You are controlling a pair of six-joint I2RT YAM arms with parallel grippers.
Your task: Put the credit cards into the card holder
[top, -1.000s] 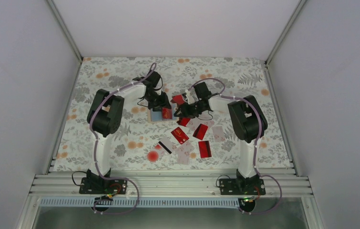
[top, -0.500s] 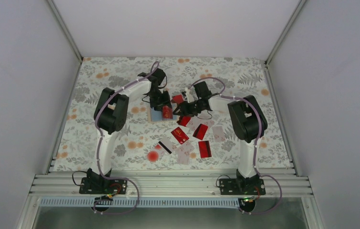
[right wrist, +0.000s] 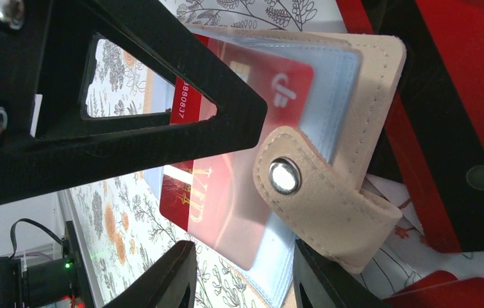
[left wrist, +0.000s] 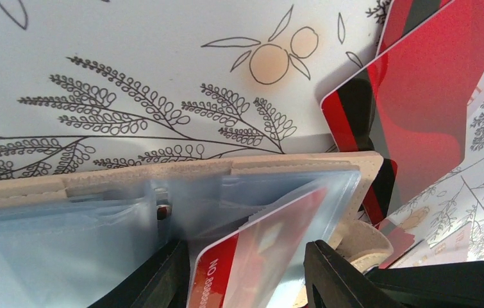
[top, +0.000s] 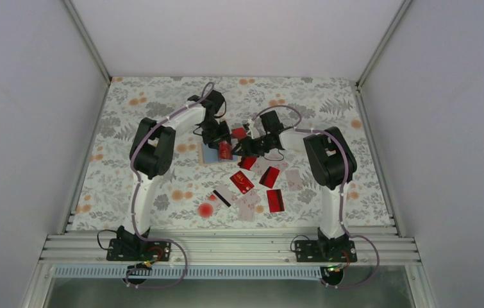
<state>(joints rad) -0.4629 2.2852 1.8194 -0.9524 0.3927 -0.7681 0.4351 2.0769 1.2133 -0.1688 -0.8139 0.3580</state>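
The tan card holder (top: 209, 156) lies open at mid-table, with its beige edge (left wrist: 181, 170) and light blue sleeves showing in the left wrist view. A red card (left wrist: 226, 269) stands tilted, its far end inside a clear sleeve, and my left gripper (left wrist: 247, 279) is part open around its near end. My right gripper (right wrist: 245, 276) is open and straddles the lower sleeve, where a red VIP card (right wrist: 194, 192) sits. The snap flap (right wrist: 319, 199) curls beside it. Loose red cards (top: 242, 182) and a striped white card (top: 222, 196) lie nearer the arm bases.
Another red card with a black stripe (left wrist: 418, 96) lies just beyond the holder. Pale cards (top: 247, 206) and a round red blot (top: 206, 209) sit on the floral cloth. The two grippers nearly touch over the holder. White walls close in the table.
The left arm's elbow has swung right and forward. Its gripper edged back slightly over the holder. The right arm has barely moved.
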